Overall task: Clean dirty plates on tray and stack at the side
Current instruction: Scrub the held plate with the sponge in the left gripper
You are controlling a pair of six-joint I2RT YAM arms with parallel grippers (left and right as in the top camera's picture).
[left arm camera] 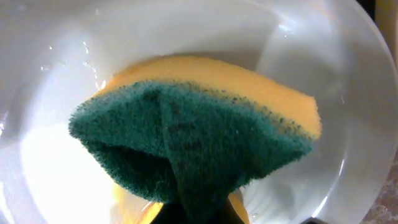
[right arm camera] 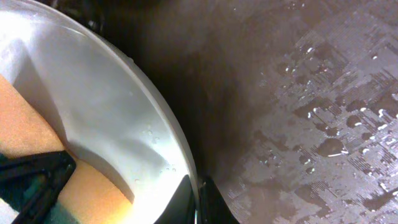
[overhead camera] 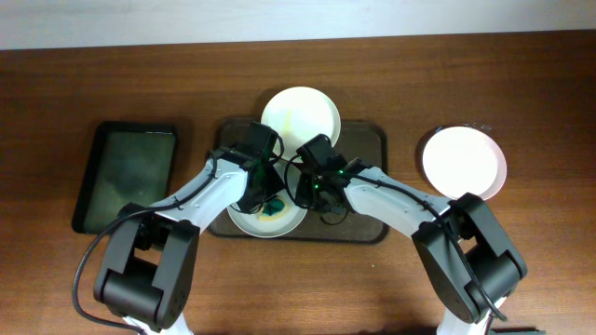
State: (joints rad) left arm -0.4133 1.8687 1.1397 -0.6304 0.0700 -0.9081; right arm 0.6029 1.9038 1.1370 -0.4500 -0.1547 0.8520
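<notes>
Right now my left fingers pinch a sponge, green face up, inside the near plate at the front-left corner of the tray, while my right fingers clamp that plate's rim. The tray's long axis runs left-right; its right half is bare and wet. The far plate overhangs the far rim. The third plate sits on the table, well apart.

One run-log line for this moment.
step: scrubbing | left gripper: sponge pressed in near plate | right gripper: pinching its rim | tray: wet, also far plate | side plate: on table
</notes>
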